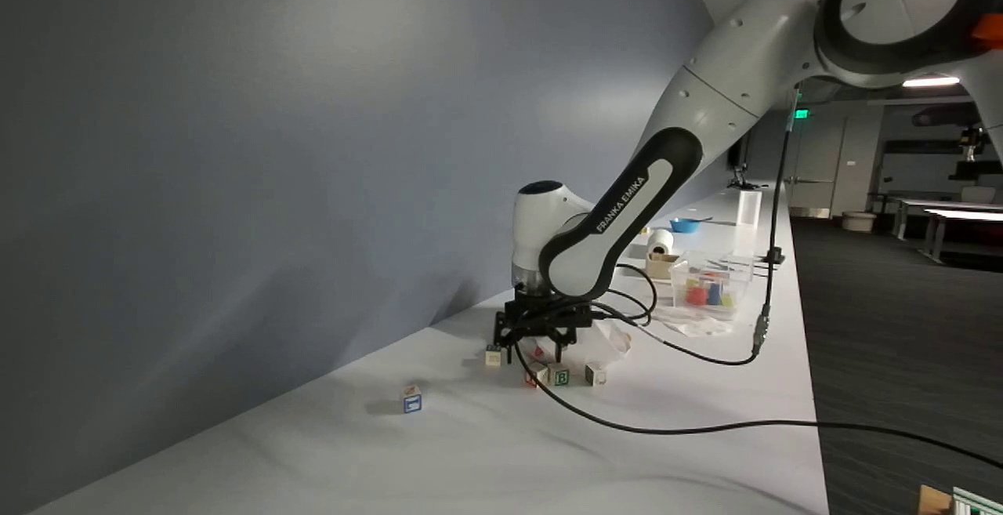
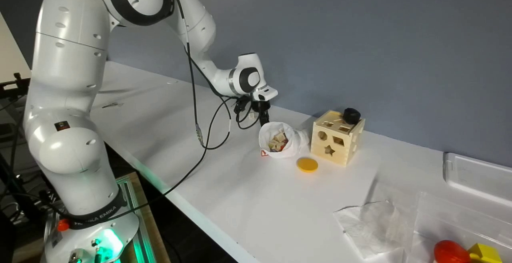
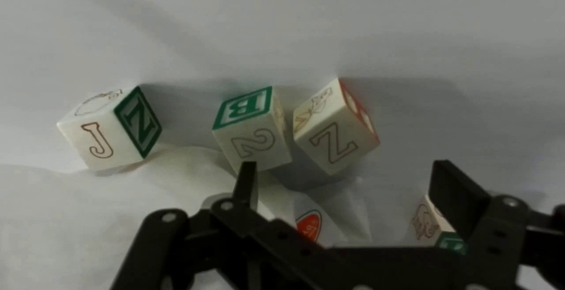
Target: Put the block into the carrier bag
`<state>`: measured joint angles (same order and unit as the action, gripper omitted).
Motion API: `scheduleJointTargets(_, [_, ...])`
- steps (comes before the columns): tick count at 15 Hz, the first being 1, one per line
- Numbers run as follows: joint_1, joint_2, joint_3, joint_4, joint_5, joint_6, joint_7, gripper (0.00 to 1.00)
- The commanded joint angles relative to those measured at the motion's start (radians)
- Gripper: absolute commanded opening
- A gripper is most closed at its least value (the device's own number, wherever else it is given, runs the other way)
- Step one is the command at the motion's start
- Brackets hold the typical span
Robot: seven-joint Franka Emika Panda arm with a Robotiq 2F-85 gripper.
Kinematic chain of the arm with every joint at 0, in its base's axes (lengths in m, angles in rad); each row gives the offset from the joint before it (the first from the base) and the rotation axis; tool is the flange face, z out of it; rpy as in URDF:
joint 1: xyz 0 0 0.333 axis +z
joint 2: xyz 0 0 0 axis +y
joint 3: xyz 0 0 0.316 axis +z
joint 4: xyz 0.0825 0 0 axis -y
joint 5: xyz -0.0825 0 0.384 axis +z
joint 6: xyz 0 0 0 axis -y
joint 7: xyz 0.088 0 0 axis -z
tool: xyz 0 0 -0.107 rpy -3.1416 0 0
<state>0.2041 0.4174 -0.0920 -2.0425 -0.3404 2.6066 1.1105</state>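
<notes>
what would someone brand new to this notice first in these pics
Probably the big white robot arm, which reaches over the table in both exterior views. In the wrist view, three lettered blocks would stand out, lined up near the open gripper. In an exterior view, the pale wooden box beside the white bag might catch the eye next.

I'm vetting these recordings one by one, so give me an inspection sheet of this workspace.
Surface: white tabletop against a grey wall.
Job's things: five alphabet blocks outside the white carrier bag; more blocks inside it.
Clutter: wooden shape-sorter box, yellow disc, clear plastic bin of coloured pieces.
Gripper: open, holding nothing.
Cables: black, hanging in loose curves; contact with tabletop unclear.
Surroundings: distant door, other tables, dark floor.
</notes>
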Motion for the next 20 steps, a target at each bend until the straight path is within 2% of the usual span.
scheduleJointTargets(1, [0.007,-0.013,-0.003,-0.044,0.015,0.051,-0.040,1.00])
scheduleJointTargets(7, [0.000,-0.061,0.015,-0.055,0.055,-0.100,-0.111,1.00])
scheduleJointTargets(12, [-0.006,-0.095,0.027,-0.054,0.070,-0.202,-0.108,1.00])
scheduleJointTargets(15, [-0.011,-0.106,0.032,-0.059,0.073,-0.221,-0.102,1.00])
scheduleJointTargets(20, [-0.001,-0.082,0.020,-0.063,0.042,-0.173,-0.051,1.00])
